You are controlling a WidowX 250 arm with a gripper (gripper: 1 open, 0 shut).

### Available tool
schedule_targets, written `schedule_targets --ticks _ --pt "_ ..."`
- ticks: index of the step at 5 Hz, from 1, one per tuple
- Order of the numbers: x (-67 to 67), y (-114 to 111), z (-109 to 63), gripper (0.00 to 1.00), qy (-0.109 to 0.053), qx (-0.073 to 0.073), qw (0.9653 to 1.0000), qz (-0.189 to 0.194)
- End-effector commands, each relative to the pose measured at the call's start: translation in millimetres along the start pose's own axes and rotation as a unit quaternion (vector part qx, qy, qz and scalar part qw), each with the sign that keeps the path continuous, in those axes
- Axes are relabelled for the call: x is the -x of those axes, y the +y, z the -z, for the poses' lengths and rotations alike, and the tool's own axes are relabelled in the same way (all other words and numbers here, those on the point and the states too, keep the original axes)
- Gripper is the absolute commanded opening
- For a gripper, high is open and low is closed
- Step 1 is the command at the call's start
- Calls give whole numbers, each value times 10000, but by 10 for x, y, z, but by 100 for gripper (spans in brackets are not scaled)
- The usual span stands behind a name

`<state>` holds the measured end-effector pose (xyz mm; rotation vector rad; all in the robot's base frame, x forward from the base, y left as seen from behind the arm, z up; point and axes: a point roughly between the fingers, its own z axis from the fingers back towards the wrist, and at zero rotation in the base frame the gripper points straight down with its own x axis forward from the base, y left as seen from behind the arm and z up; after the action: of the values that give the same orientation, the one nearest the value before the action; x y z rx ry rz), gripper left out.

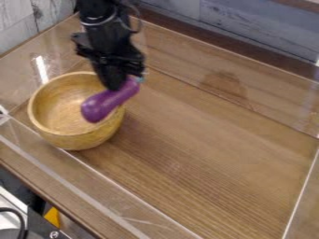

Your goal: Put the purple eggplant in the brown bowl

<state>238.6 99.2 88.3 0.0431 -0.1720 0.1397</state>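
the black gripper (119, 75) points down, and its fingers (112, 69) are pulled in close together at the top end of the purple eggplant (108, 99). the top of the eggplant sits right under the fingertips, but it is too dark and blurry there to say for sure if they pinch it or just touch it. a bit of the green cap of the eggplant can be seen.

the eggplant leans over. its fat round end points down and to the left, over the inside of the brown bowl (50, 119). its thin end points up to the right, near the bowl's right rim. it is hard to tell if the fat end rests on the bottom of the bowl or hangs just above it. there is nothing else in the bowl that shows.

the bowl sits on a wooden table (212, 140). clear plastic walls (100, 201) stand around the table's edge. the black arm (103, 23) goes up and is cut off at the top of the picture. some dark things at the bottom left corner are cut off and too small to make out.
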Motion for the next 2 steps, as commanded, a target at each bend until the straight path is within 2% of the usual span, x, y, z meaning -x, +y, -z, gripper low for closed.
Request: schedule_targets --ticks 1,2 --pt "-35 243 -33 0 -140 -185 9997 -97" --pt "-37 278 16 100 -90 -238 9995 -204"
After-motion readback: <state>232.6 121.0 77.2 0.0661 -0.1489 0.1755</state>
